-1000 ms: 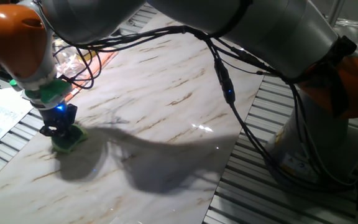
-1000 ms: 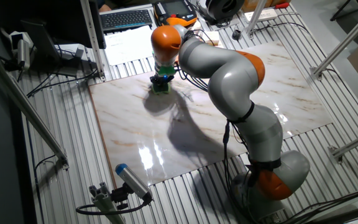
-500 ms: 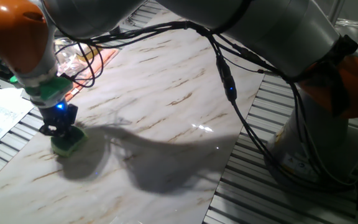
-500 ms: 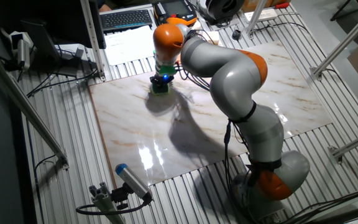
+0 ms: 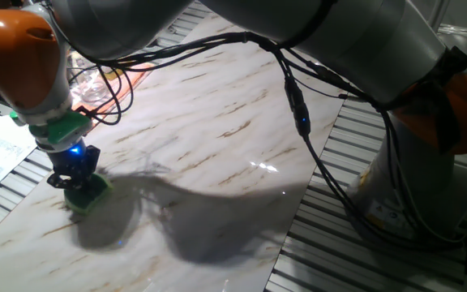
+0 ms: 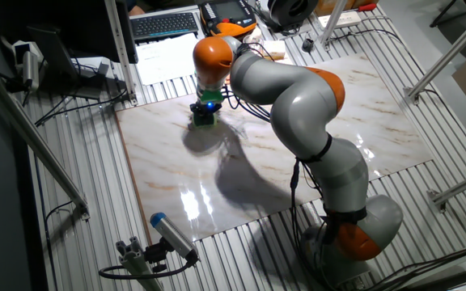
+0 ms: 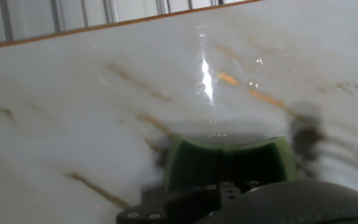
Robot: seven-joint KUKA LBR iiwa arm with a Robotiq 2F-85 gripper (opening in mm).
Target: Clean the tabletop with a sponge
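one small green wavy-edged sponge [image 5: 87, 195] sits directly beneath the black two-finger gripper [image 5: 73, 172], jaws clamped on it, pressed flat on the white marble-look tabletop [image 5: 217, 138] at lower left of the frame; bare marble stretches rightward.

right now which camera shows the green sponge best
One fixed view: the sponge sits on the tabletop under the gripper. The other fixed view shows it tiny; the hand view crops it.
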